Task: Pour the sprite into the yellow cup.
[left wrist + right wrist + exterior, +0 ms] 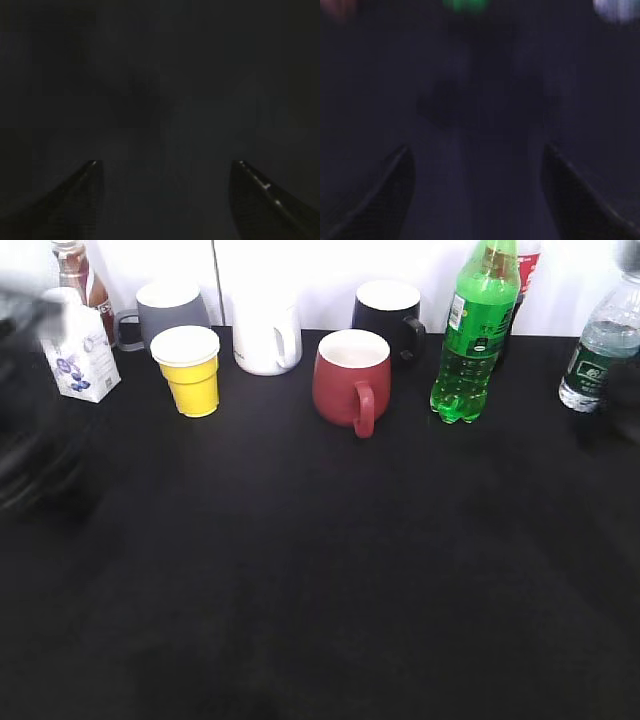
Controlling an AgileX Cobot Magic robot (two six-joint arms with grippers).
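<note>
— Front view, what's on the counter (320, 590)?
— Black top. The sprite (474, 335) stands upright, back right, just right of a red mug (351, 378). The yellow cup (188, 369) sits back left, upright, well apart from the bottle. White mug (266, 335), grey mug (172, 308), dark mug (388, 312) behind; small carton (78, 350) far left, water bottle (601, 348) far right.
— Left wrist?
— Dim. Left claw (165, 195) spread wide over bare black, holding nothing.
— Right wrist?
— Blurred. Right claw (477, 190) spread, empty; a green smear (466, 5) at the top edge.
</note>
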